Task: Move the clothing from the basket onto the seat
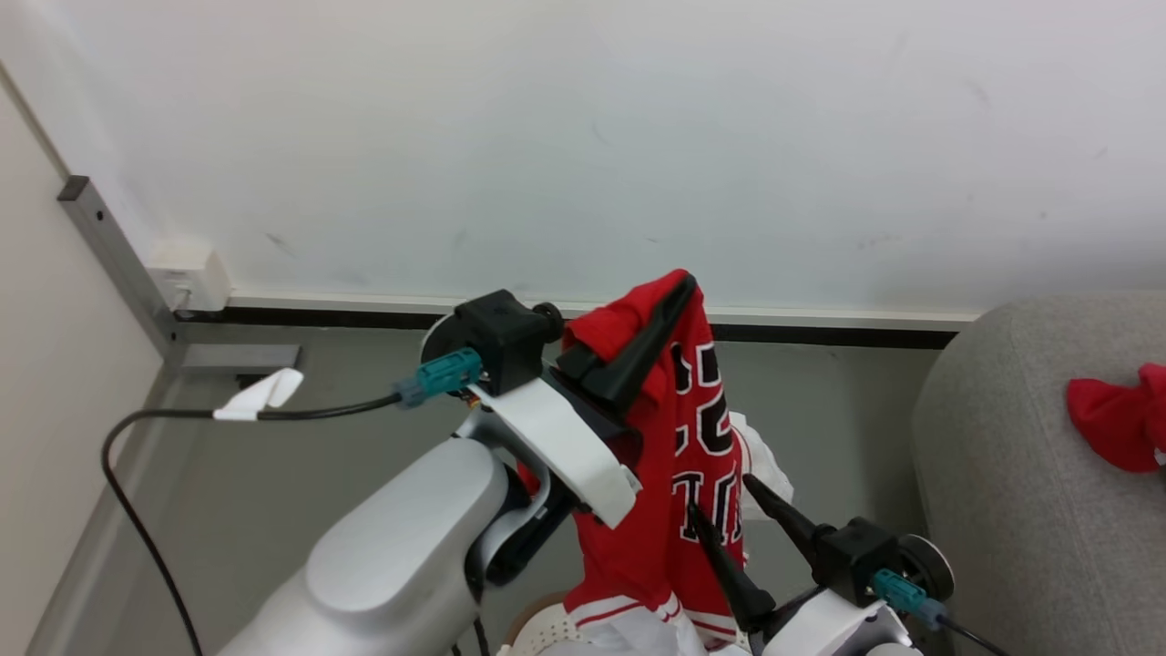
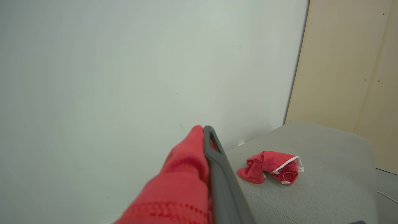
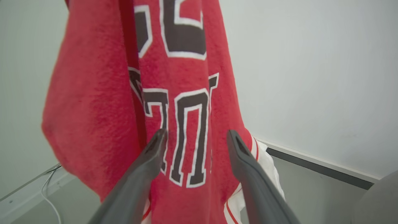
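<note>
A red jersey (image 1: 679, 428) with black-and-white lettering hangs in the air from my left gripper (image 1: 676, 293), which is shut on its top fold. In the left wrist view one dark finger (image 2: 217, 168) shows beside the bunched red fabric (image 2: 183, 183). My right gripper (image 1: 721, 497) is open, lower down, right at the hanging cloth; in the right wrist view its fingertips (image 3: 197, 134) straddle the lettering (image 3: 186, 130). A slice of the basket (image 1: 547, 630) peeks under the jersey at the bottom edge. A second red garment (image 1: 1116, 415) (image 2: 270, 166) lies crumpled on the grey sofa (image 1: 1020, 492) (image 2: 329, 177).
A white wall (image 1: 583, 137) with a dark skirting strip (image 1: 820, 330) stands straight ahead. A black cable (image 1: 137, 437) with a white tag runs over the grey floor at left, near a white wall box (image 1: 189, 273). A beige panel (image 2: 345, 62) rises behind the sofa.
</note>
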Robot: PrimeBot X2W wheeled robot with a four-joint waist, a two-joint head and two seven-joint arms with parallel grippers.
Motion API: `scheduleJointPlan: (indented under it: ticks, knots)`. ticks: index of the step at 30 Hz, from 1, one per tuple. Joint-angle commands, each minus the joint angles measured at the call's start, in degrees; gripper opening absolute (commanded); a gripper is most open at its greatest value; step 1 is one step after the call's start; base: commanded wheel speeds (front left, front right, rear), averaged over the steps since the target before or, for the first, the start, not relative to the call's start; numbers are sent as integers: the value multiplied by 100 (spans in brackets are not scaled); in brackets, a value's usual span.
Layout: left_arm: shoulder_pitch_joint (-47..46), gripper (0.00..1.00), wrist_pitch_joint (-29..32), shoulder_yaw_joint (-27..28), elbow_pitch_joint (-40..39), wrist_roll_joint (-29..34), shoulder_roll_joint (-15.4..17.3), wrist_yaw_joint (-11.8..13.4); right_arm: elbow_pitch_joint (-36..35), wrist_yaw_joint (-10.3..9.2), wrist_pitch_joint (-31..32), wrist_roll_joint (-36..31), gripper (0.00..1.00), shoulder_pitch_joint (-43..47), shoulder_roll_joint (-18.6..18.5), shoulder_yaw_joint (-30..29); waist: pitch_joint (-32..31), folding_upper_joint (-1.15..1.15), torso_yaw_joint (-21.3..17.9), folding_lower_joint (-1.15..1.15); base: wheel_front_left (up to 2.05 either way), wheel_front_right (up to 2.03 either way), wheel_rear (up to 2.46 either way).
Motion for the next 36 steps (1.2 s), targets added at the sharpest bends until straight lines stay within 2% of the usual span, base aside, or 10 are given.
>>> scheduleJointPlan:
  ticks: [1,9,19,20,21,22,29,36]
  knots:
    - [73,0,13,-29,-45,51,-25,14,118,-13,2,53,100,-113,-4,45,-28,0,70,0,0,0,0]
    - [201,0,118,-352,-343,150,-197,31,684,-13,3,422,100,-301,9,383,-115,0,398,0,0,0,0]
    - [395,0,268,-600,-831,176,-190,116,966,-13,3,670,100,-383,12,341,-132,0,644,0,0,0,0]
    - [404,0,274,-608,-862,165,-173,122,973,-13,2,697,78,-377,11,351,-130,0,657,0,0,0,0]
    - [410,0,278,-606,-890,159,-153,131,978,-13,3,718,24,-379,11,352,-126,0,668,0,0,0,0]
    - [416,0,289,-600,-910,145,-138,140,977,-13,3,723,0,-382,12,353,-123,0,674,0,0,0,0]
    - [432,0,285,-516,-959,76,-38,189,923,-13,3,785,0,-400,11,302,-91,0,650,0,0,0,0]
    - [481,0,222,-453,-881,10,45,218,712,-13,1,770,0,-299,12,-17,-57,0,538,0,0,0,0]
